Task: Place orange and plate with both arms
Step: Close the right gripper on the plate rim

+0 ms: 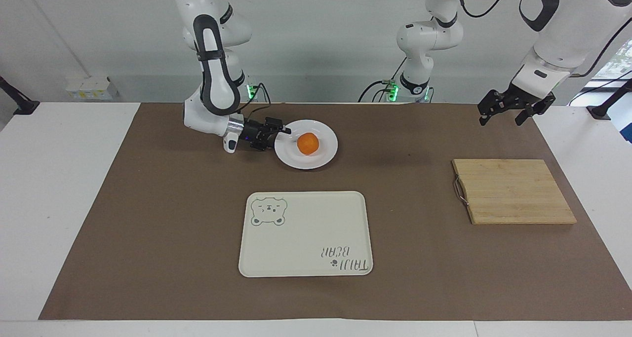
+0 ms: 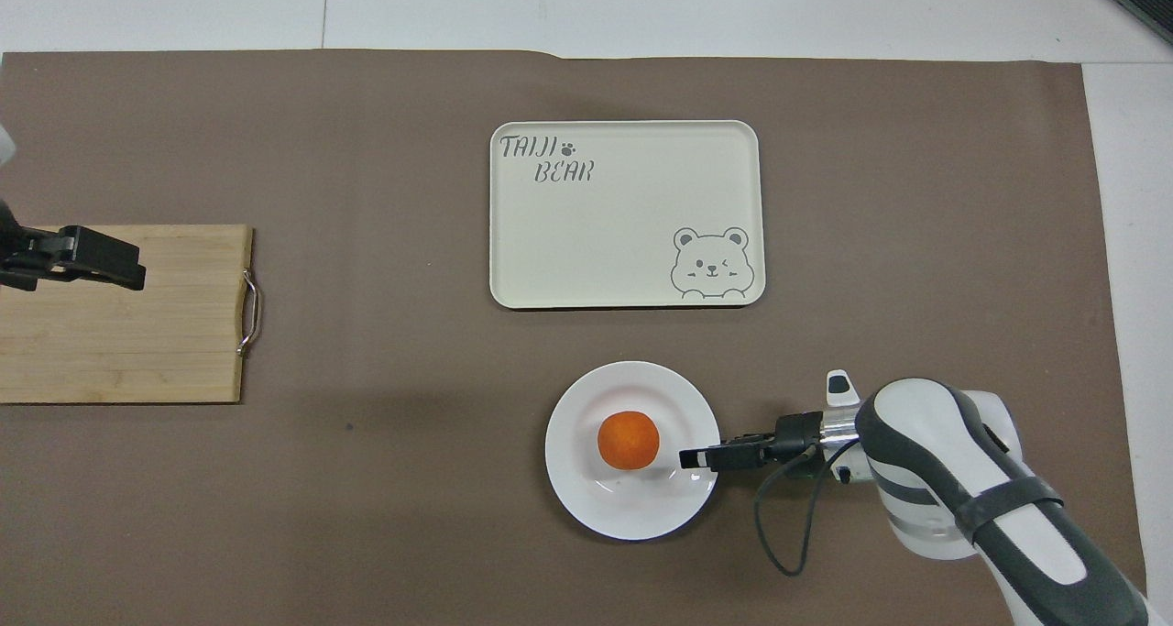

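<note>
- Orange (image 1: 308, 143) sits in the middle of the white plate (image 1: 323, 157), just past the right gripper's (image 1: 282, 131) fingertips.
- Right gripper lies low and sideways with its fingertips over the plate's rim; they stand apart and do not pinch the rim.
- Left gripper (image 1: 501, 114) waits in the air over the mat by the table's edge, fingers apart, holding nothing.
- Overhead view cuts that gripper (image 2: 101, 261) off at the frame edge and sets it over the wooden board (image 2: 137, 333); the facing view shows it raised, off the board (image 1: 513, 191).
- Overhead view shows the right gripper (image 2: 698, 458) reaching in over the plate (image 2: 632, 511), short of the orange (image 2: 628, 439).
- Cream tray (image 1: 306, 233) with a bear drawing lies farther from the robots than the plate.
- Brown mat (image 1: 173, 218) covers a white table (image 1: 49, 179); the wall is plain white.
</note>
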